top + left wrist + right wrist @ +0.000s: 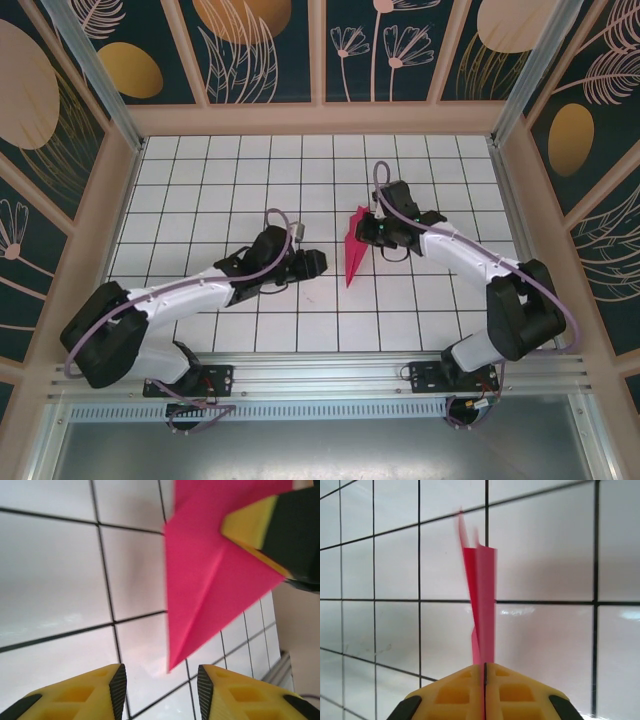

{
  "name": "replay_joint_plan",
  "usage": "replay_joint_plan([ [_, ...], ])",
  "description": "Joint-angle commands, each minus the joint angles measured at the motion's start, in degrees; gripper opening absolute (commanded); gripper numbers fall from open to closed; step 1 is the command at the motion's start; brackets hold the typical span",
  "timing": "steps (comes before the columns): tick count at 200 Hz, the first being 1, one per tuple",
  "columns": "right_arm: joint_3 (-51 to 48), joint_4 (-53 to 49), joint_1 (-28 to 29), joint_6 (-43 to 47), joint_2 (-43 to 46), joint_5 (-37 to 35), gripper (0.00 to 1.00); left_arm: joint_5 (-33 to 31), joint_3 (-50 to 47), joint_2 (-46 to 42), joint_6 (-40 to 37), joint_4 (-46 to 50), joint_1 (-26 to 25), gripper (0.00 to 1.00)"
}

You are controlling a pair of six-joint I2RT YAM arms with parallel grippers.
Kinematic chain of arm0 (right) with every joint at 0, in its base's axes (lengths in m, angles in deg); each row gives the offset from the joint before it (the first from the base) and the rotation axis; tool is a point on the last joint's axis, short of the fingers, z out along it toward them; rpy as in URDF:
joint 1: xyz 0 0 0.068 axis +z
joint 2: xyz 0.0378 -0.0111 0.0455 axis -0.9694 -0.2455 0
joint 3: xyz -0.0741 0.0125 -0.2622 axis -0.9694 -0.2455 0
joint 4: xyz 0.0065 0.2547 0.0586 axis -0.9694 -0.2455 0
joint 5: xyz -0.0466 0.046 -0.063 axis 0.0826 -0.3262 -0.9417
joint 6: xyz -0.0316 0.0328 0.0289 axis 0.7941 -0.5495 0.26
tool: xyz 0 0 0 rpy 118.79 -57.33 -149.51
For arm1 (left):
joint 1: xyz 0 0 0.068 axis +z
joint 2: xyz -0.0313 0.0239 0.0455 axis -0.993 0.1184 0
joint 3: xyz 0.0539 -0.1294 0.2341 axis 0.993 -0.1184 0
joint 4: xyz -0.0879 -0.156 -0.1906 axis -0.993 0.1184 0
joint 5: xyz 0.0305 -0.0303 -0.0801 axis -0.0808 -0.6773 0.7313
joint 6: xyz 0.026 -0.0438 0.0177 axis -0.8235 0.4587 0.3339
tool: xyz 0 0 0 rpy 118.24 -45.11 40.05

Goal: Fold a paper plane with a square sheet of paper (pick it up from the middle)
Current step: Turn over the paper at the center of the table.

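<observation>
From the right wrist, the right hand [485, 676] pinches the narrow creased magenta-red paper plane [482, 595] edge-on. The left wrist view gives its broad folded face, with the left hand [160, 687] spread near its tip, not touching.

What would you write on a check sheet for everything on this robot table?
Surface: white table with a black grid, looks clean.
Job's things: pink-red paper plane, folded to a point, held up with its tip pointing toward the arm bases.
Clutter: nothing seen.
End effectors: right end effector shut on the paper plane's wide end; left end effector open, holding nothing, just short of the tip.
Cables: purple cables run along both arms, clear of the paper.
Surroundings: dark walls painted with flowers and leaves; metal rail at the near edge holds the arm bases.
</observation>
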State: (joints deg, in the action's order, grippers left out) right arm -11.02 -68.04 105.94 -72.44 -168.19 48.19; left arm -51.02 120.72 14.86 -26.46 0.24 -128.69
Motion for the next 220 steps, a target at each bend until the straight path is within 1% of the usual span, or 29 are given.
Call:
replay_joint_plan([
  [1,9.6,-21.7,4.9,5.0,-1.8,-20.1,0.07,-10.0,-4.3,-5.6,1.9,3.5,2.4,0.45],
  [11,13.8,-27.8,7.4,4.8,-4.7,-26.4,0.07,-11.9,-6.4,-8.9,2.1,4.1,3.6,0.46],
  [23,19.0,-34.8,10.8,3.8,-9.0,-33.6,0.04,-14.1,-8.3,-12.4,2.3,5.2,4.8,0.49],
  [34,22.5,-39.5,13.5,2.7,-12.6,-38.4,0.04,-16.0,-9.8,-15.1,1.9,6.1,5.4,0.50],
  [63,31.6,-48.5,19.9,0.5,-23.8,-44.7,0.05,-19.8,-12.2,-21.5,0.8,8.0,6.5,0.52],
  [79,36.7,-51.8,23.1,-0.6,-30.3,-46.1,0.06,-21.7,-13.5,-24.9,0.7,9.0,6.8,0.52],
  [106,44.9,-53.6,27.2,-2.9,-39.5,-44.2,0.09,-24.3,-15.2,-31.5,0.9,12.2,6.9,0.53],
  [136,53.0,-53.6,30.2,-4.0,-47.1,-39.3,0.16,-26.1,-16.7,-39.2,0.6,17.8,6.9,0.53],
  [143,53.5,-52.7,30.7,-4.3,-47.8,-37.7,0.19,-26.2,-17.2,-40.8,0.6,18.8,6.9,0.53],
  [151,53.1,-50.7,31.1,-3.8,-48.1,-35.2,0.26,-26.3,-17.7,-42.5,0.7,20.0,7.0,0.54],
  [160,52.2,-48.1,31.4,-3.4,-47.7,-32.1,0.33,-26.1,-18.2,-44.0,0.9,21.3,6.9,0.54],
  [179,49.3,-42.9,32.2,-2.2,-44.7,-27.7,0.38,-24.5,-19.3,-46.1,1.7,23.2,6.9,0.54],
  [192,46.1,-37.8,33.0,-0.9,-40.6,-25.0,0.50,-22.3,-20.0,-46.7,2.0,23.1,6.9,0.55],
  [198,43.9,-35.2,33.1,-0.3,-38.2,-23.4,0.60,-21.0,-20.5,-46.7,1.9,22.5,6.9,0.55],
  [200,43.1,-34.3,33.1,-0.2,-37.5,-23.0,0.61,-20.5,-20.6,-46.6,1.9,22.4,7.0,0.55],
  [220,34.0,-25.2,32.5,1.4,-28.8,-19.5,0.64,-16.0,-22.3,-45.8,2.1,19.5,6.9,0.56],
])
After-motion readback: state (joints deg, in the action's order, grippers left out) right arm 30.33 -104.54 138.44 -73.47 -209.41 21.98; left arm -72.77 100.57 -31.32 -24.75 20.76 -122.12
